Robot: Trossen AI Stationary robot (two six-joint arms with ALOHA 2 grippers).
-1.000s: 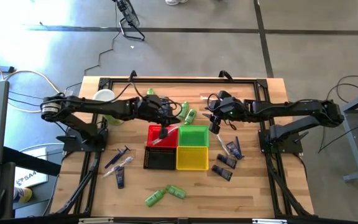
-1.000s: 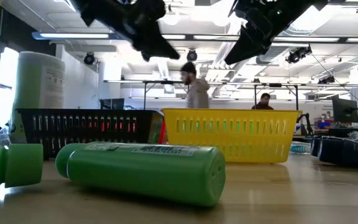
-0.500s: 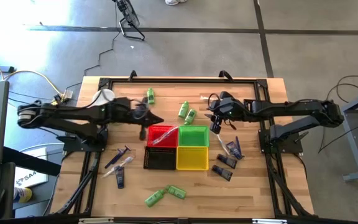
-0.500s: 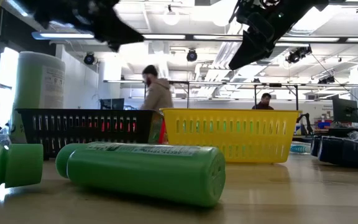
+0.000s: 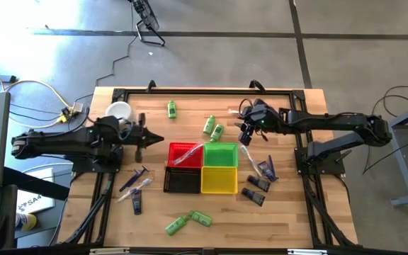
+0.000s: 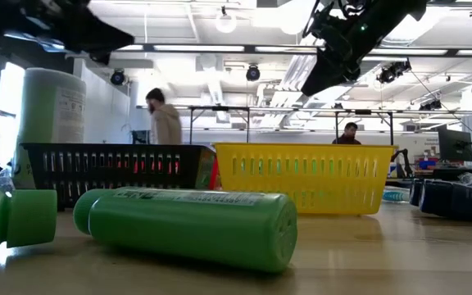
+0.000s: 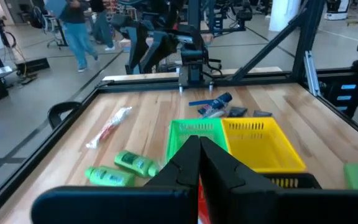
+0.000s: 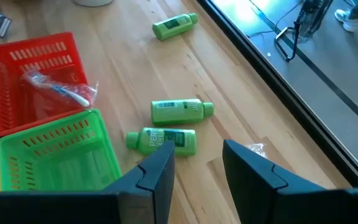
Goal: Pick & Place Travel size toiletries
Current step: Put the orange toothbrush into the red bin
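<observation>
While the left gripper (image 5: 159, 137) is held pressed shut and empty above bare wood to the left of the red basket (image 5: 176, 148), open tabletop is seen between it and the table's near and far edges. The white cup (image 5: 119, 110) stands close behind that arm, near the far left corner.

The right gripper (image 5: 244, 136) is held partly open with nothing between its fingers (image 8: 156, 168), above the wood just beyond the green basket (image 5: 220, 154). In the right wrist view 2 green bottles (image 8: 180, 110) are seen lying on their sides just ahead of those fingers, close to each other, with a strip of clear wood between them and the far rail.

At the table's centre 4 small baskets are set touching in a square: red and green on the far side, the black basket (image 5: 181, 183) and the yellow basket (image 5: 219, 180) nearer. A clear wrapped toothbrush (image 8: 61, 90) is lying in the red basket, tilted over its rim toward the green one.

Other toiletries are scattered flat: 1 green bottle (image 5: 171, 108) near the far edge, 2 more (image 5: 188, 222) by the near edge, dark blue tubes (image 5: 258, 185) right of the baskets, and blue and clear sticks (image 5: 135, 185) on the left.
</observation>
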